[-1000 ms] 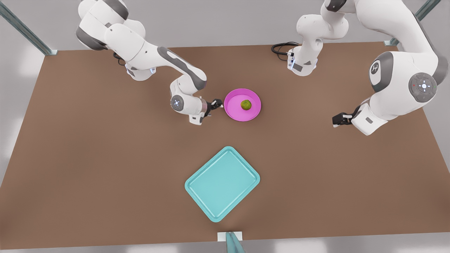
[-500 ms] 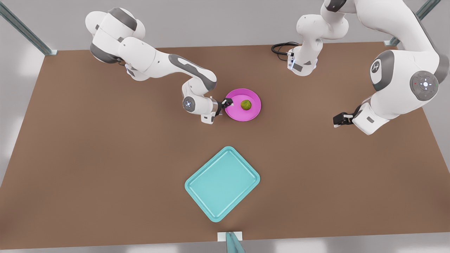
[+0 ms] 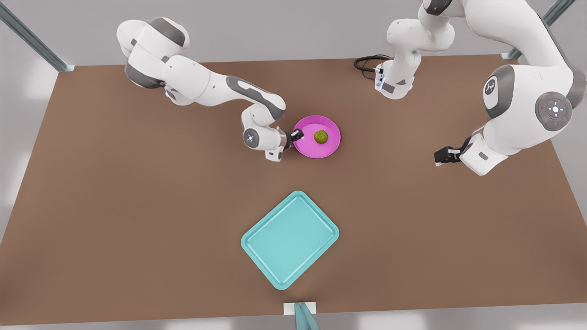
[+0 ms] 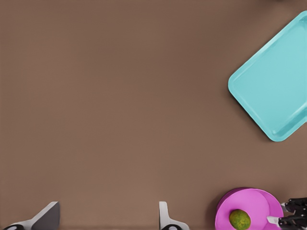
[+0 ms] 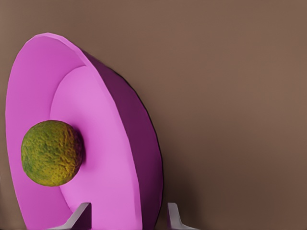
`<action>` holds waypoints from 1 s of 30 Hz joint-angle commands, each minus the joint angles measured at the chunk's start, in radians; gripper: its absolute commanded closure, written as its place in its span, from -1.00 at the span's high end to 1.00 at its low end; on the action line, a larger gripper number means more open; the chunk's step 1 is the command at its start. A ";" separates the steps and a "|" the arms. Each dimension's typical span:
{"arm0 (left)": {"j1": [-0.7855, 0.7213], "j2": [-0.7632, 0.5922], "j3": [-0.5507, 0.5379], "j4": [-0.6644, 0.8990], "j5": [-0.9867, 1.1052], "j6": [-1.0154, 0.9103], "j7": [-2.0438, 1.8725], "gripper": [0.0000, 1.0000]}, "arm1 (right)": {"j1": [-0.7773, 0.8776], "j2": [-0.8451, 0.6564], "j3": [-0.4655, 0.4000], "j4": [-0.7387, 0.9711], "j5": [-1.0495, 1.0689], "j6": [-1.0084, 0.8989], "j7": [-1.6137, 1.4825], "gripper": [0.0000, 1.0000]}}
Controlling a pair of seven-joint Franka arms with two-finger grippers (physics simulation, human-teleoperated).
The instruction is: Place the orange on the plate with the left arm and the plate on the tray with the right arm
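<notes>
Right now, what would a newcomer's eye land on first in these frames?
The pink plate mid-table with the orange lying in it, and the right gripper at the plate's rim on the front view's left, one finger inside the rim and one outside. Next, the teal tray nearer the table's front edge. The left gripper waits open at the front view's right.

One orange point(image 3: 321, 136), one plate point(image 3: 329, 149), one tray point(image 3: 290, 239), two arms, apparently nothing more.
</notes>
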 commanded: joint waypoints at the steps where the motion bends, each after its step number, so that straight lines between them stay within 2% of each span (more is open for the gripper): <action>1: 0.000 -0.001 0.000 0.000 0.000 -0.001 -0.008 1.00 | 0.005 0.002 -0.006 0.004 0.001 -0.001 -0.008 0.19; 2: 0.000 -0.001 0.000 0.000 -0.002 0.001 -0.008 1.00 | 0.005 0.002 -0.009 0.004 0.001 -0.002 -0.008 0.06; 4: 0.000 -0.001 -0.001 0.002 -0.005 0.001 -0.008 1.00 | 0.005 0.002 -0.009 0.006 0.001 -0.002 -0.008 -0.01; 8: 0.000 0.001 -0.001 0.002 -0.008 0.002 -0.005 1.00 | 0.005 0.001 -0.009 0.013 -0.001 -0.004 -0.007 -0.30; 13: 0.002 -0.001 0.000 0.000 -0.005 -0.001 -0.005 1.00 | 0.005 0.001 -0.009 0.024 -0.001 -0.002 -0.007 -0.56; 22: 0.002 0.030 0.000 0.002 -0.002 0.010 0.012 1.00 | -0.009 -0.007 -0.009 0.121 -0.001 -0.070 -0.007 -0.57; 26: 0.005 0.034 0.011 0.002 0.002 0.030 0.014 1.00 | -0.093 -0.013 -0.012 0.226 0.008 -0.134 -0.001 -0.57; 29: 0.005 0.034 0.014 0.002 0.000 0.030 0.014 1.00 | -0.129 -0.036 -0.116 0.335 0.008 -0.216 -0.002 -0.57; 30: 0.005 0.033 0.014 0.002 -0.002 0.025 0.014 1.00 | -0.161 -0.045 -0.119 0.340 0.008 -0.216 -0.001 -0.57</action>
